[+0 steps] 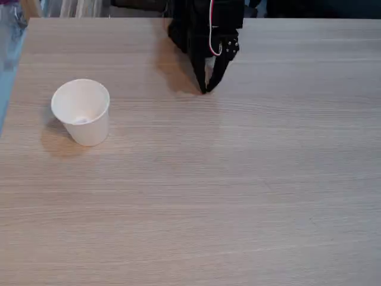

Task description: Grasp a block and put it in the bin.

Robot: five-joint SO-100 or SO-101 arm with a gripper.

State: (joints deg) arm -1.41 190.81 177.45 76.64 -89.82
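Note:
The bin (pixel 83 113) is a white paper cup standing upright on the left part of the wooden table in the fixed view. Inside it, near the bottom, lies a small pale shape that looks like the block (pixel 81 120); its edges are hard to make out. My black gripper (pixel 205 88) hangs at the top centre, far to the right of the cup and pointing down at the table. Its fingertips meet at a point just above the surface, shut with nothing between them. A red and white cable runs down the arm.
The wooden table (pixel 238 196) stretches wide to the right and towards the front. Its left edge runs close to the left of the cup, with floor and clutter beyond it at the top left.

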